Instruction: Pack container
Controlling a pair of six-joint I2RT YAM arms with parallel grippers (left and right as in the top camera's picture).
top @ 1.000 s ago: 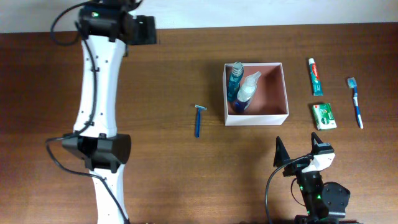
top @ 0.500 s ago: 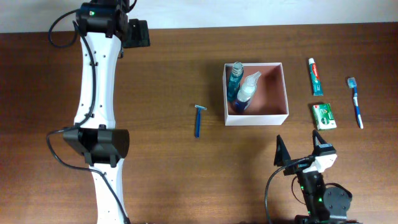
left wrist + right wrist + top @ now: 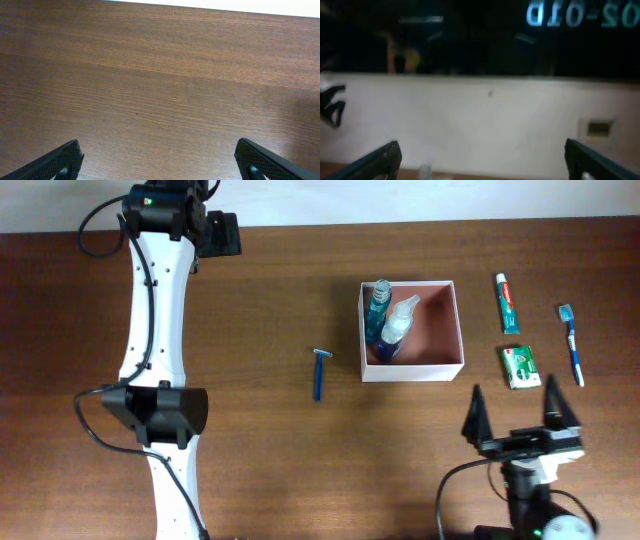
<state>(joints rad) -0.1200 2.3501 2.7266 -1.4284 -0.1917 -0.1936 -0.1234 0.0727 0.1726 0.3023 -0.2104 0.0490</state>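
The container (image 3: 412, 371), a white-walled square box with a reddish-brown floor, sits right of the table's middle. A blue bottle (image 3: 378, 303) and a clear spray bottle (image 3: 397, 330) lie in its left side. A blue razor (image 3: 319, 372) lies to its left. A toothpaste tube (image 3: 508, 302), a green box (image 3: 519, 366) and a blue toothbrush (image 3: 572, 345) lie to its right. My right gripper (image 3: 514, 415) (image 3: 482, 157) is open and empty at the front edge, below the green box. My left gripper (image 3: 222, 232) (image 3: 157, 157) is open and empty over bare wood at the far left back.
The left arm (image 3: 155, 330) stretches along the table's left side from front to back. The right wrist view is blurred and shows only a white wall and dark space beyond the table. The table's back edge (image 3: 200, 6) shows in the left wrist view.
My right gripper has swung round and shifted right, its fingers now spread evenly toward the green box. My left arm shifted slightly, then held still. No object has moved.
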